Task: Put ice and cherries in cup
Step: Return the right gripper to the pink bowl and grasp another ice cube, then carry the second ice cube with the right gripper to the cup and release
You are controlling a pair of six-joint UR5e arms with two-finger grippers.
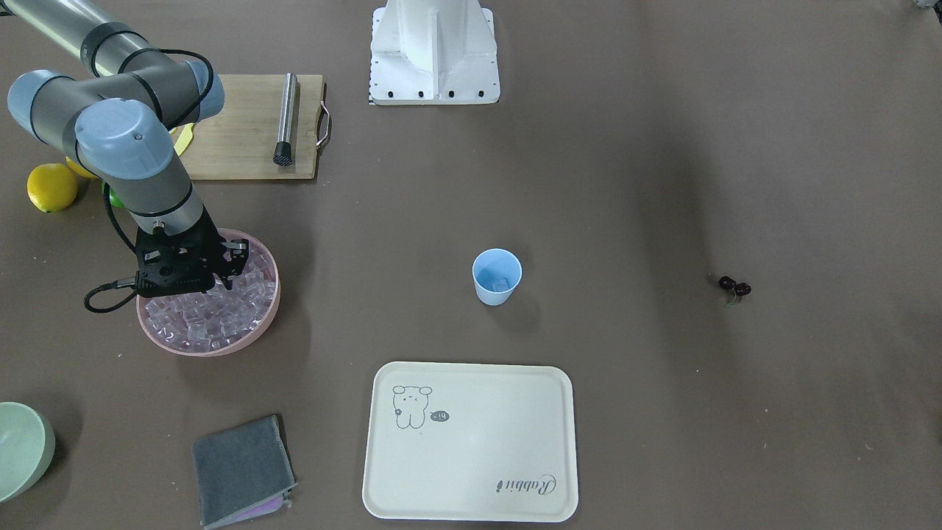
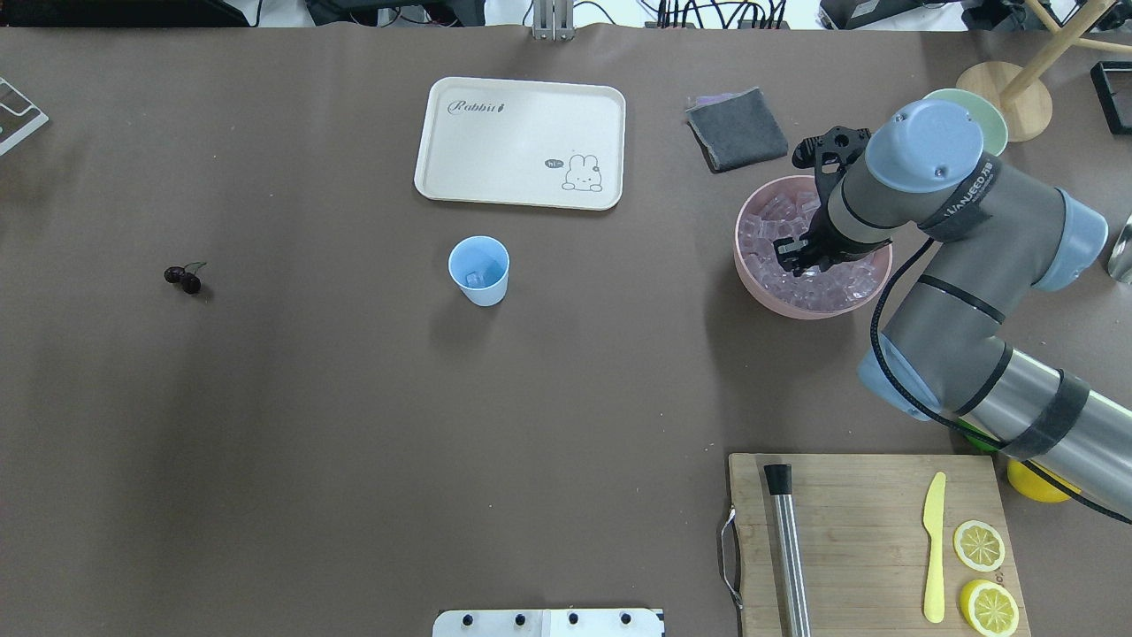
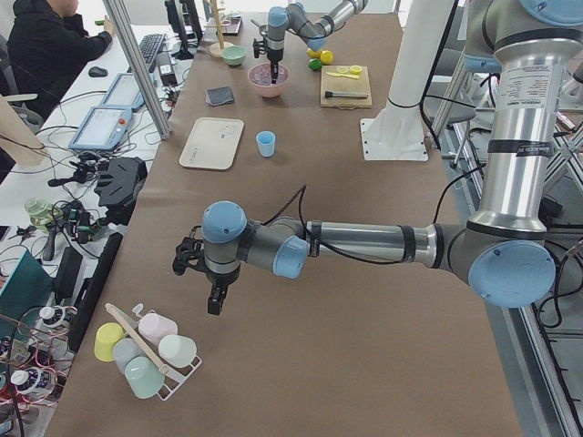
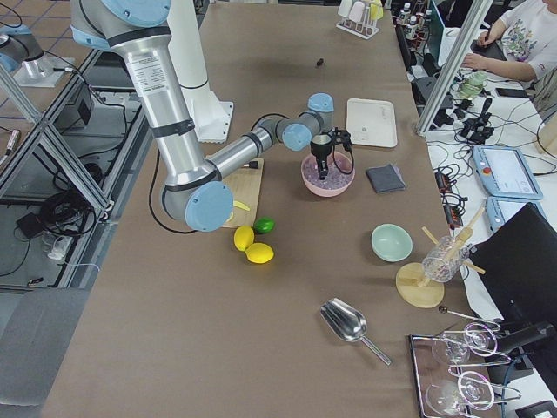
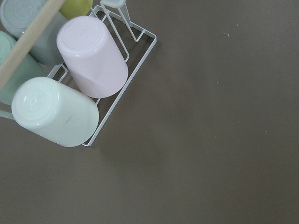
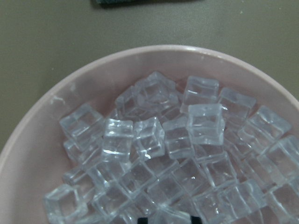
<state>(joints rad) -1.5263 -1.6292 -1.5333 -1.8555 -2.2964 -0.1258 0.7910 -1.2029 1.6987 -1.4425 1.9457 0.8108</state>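
The light blue cup [image 1: 497,276] stands mid-table with one ice cube [image 2: 475,280] inside. The cherries [image 1: 734,287] lie alone on the table, far on my left side [image 2: 183,280]. The pink bowl [image 2: 768,292] holds many ice cubes [image 6: 149,140]. My right gripper [image 2: 800,258] is down in that bowl. In the right wrist view its fingertips [image 6: 143,219] sit tight on both sides of one cube [image 6: 168,215]. My left gripper [image 3: 213,308] hangs over bare table far from the cup; I cannot tell whether it is open or shut.
A cream tray [image 1: 471,442], a grey cloth [image 1: 243,471] and a pale green bowl [image 1: 22,449] lie on the far side. A cutting board [image 1: 243,140] with a metal muddler [image 1: 285,118] and lemons [image 1: 51,188] are near the right arm. A cup rack [image 5: 93,60] is by the left gripper.
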